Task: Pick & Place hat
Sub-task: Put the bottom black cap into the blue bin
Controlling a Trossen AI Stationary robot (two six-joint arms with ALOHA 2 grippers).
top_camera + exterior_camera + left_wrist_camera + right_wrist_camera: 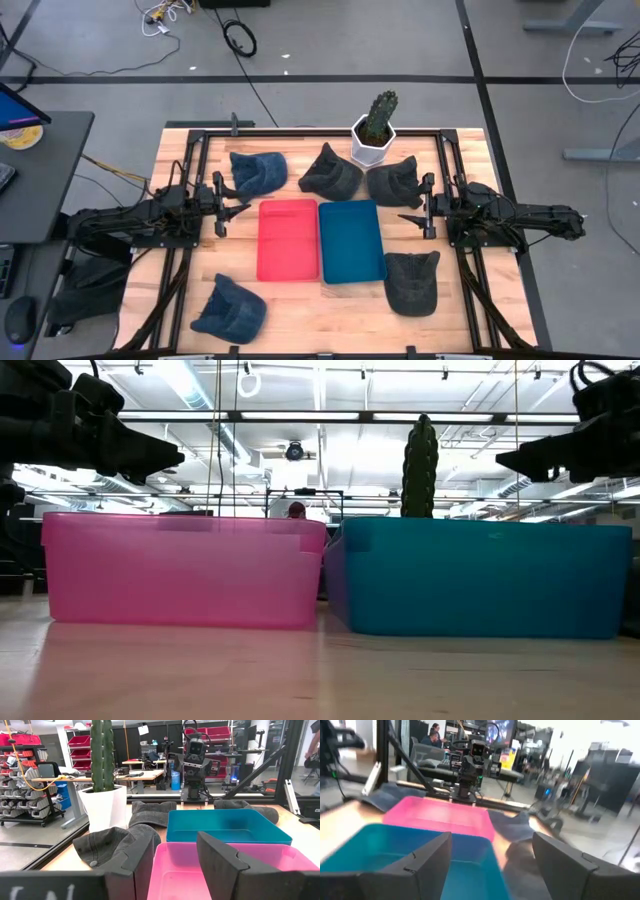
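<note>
Five denim caps sit around the two bins, none picked up. From above, the dark grey cap (412,282) at about 4 o'clock from the bins lies just beside the blue bin's corner, long axis running up-down the table, though which end is the brim is hard to tell. The blue denim cap (230,309) is at 7 o'clock, the other blue denim cap (258,172) at 11, and two more dark grey caps, (331,173) and (393,183), sit at 12 and 1 near the white pot with the tall green cactus (376,131). The pink rectangular plastic bin (288,240) and the teal-blue rectangular plastic bin (351,241) are side by side, touching, both with nothing inside. The left gripper (227,211) hovers at 9 o'clock of the pink bin, fingers apart; the right gripper (415,213) hovers at 3 o'clock of the blue bin, fingers apart too.
</note>
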